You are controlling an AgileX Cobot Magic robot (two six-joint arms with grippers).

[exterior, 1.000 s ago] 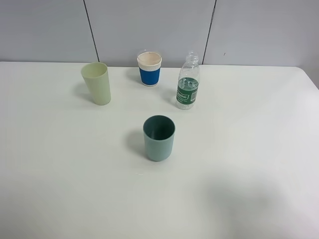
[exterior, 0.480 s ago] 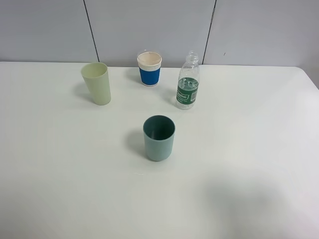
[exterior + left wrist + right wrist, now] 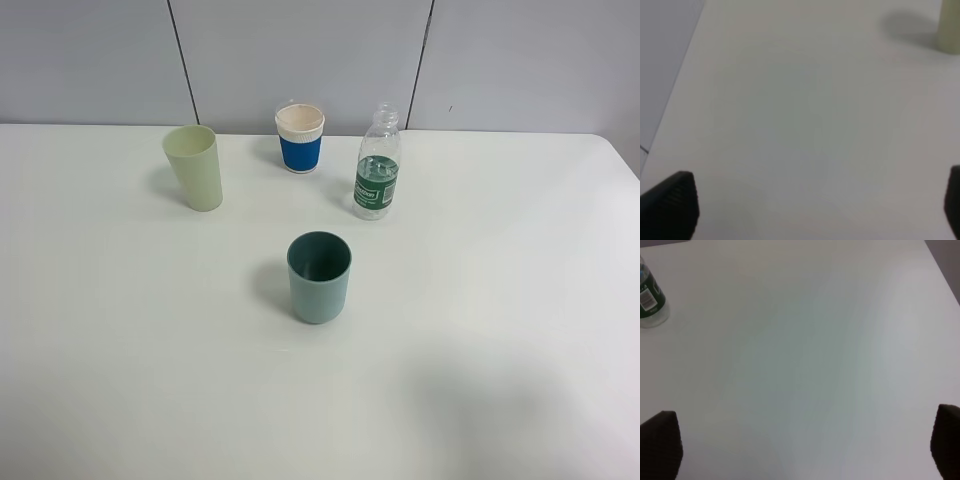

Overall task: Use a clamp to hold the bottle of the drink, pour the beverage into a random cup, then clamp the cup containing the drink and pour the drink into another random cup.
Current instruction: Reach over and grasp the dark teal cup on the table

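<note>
- Change since the earlier pictures: none found. In the high view the bottle (image 3: 378, 165), the three cups and the table (image 3: 500, 300) stand exactly as they did a second ago. Neither arm has entered that view.
- Left gripper (image 3: 812, 205): jaws spread wide with nothing between them, over bare table. The pale yellow-green cup (image 3: 950, 27) shows only at the edge of its wrist view, well apart.
- Right gripper (image 3: 804, 442): jaws likewise wide and empty, over bare table. The bottle sits at the edge of its wrist view, well apart.
- Bottle: upright and uncapped, toward the back of the table, near the paper cup (image 3: 300, 138) but not touching it. The beverage (image 3: 372, 208) is clear, so its level is hard to read.
- Teal cup (image 3: 320, 278): upright, alone nearer the front. The pale yellow-green cup stands upright at the back left.
- Stage, as judged: the first step is not begun, and the bottle is ungrasped.
- Risks, as judged:
  - With no cap, any clip on approach could topple the bottle and spill it.
  - A hard squeeze on the thin ribbed wall could push liquid out of the neck.
  - An outer finger could knock the paper cup nearby.
  - A steep tilt could overshoot the teal cup's rim.
  - The light cup could slide if touched.
</note>
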